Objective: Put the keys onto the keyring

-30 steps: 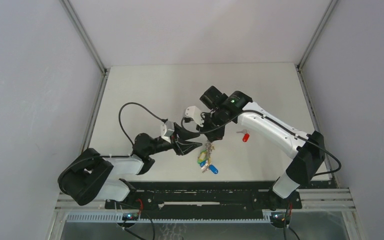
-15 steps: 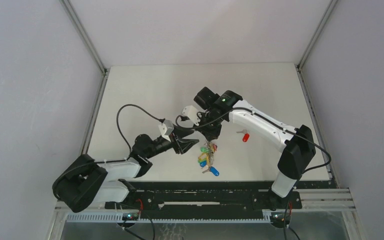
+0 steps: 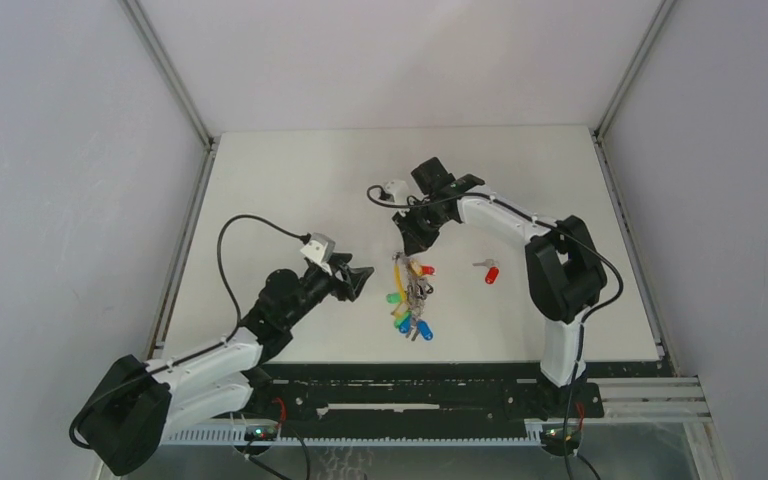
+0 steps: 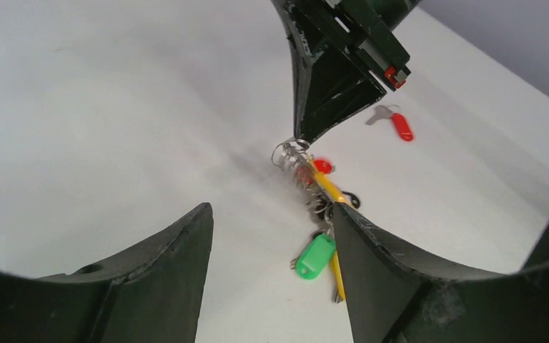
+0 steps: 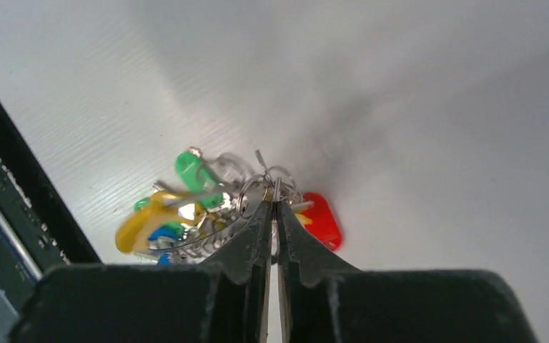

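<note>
Right end effector (image 5: 274,214) clenched on keyring (image 5: 254,187) wire, thin hold; a slip would likely drop it. Left end effector (image 4: 270,209) released, empty. Red key (image 3: 490,272) loose at keyring's three o'clock.

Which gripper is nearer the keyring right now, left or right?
Right. The right gripper has its closed tips on the far end of the keyring, touching the small wire loops. The left gripper stands open on the keyring's left, apart from it.

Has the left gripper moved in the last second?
Yes. The left gripper has drawn back leftward from the keyring, farther from the loose red key, which stayed put.
</note>
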`<control>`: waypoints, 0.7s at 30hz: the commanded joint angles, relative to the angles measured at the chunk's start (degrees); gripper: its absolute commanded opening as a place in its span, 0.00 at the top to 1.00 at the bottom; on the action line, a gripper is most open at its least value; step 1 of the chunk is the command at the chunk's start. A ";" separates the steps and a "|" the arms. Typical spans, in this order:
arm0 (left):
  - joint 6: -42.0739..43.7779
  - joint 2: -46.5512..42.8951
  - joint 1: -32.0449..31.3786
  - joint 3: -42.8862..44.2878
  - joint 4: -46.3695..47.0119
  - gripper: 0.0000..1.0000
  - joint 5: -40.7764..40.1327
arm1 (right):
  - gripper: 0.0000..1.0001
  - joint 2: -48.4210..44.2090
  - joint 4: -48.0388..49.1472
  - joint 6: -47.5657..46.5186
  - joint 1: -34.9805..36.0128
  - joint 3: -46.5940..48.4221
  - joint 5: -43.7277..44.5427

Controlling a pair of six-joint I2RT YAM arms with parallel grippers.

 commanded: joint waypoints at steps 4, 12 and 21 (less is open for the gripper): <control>-3.03 -5.36 0.38 -0.54 -9.38 0.29 -13.14 | 0.90 2.85 11.70 5.88 -4.92 -1.59 -5.55; -8.80 -9.37 0.38 1.23 -17.40 0.17 -21.87 | 0.00 -5.01 17.59 10.56 -11.00 -9.33 -7.89; -17.75 -16.44 0.47 8.36 -35.86 0.00 -30.75 | 0.00 -24.63 19.99 19.98 -21.64 -20.81 -7.25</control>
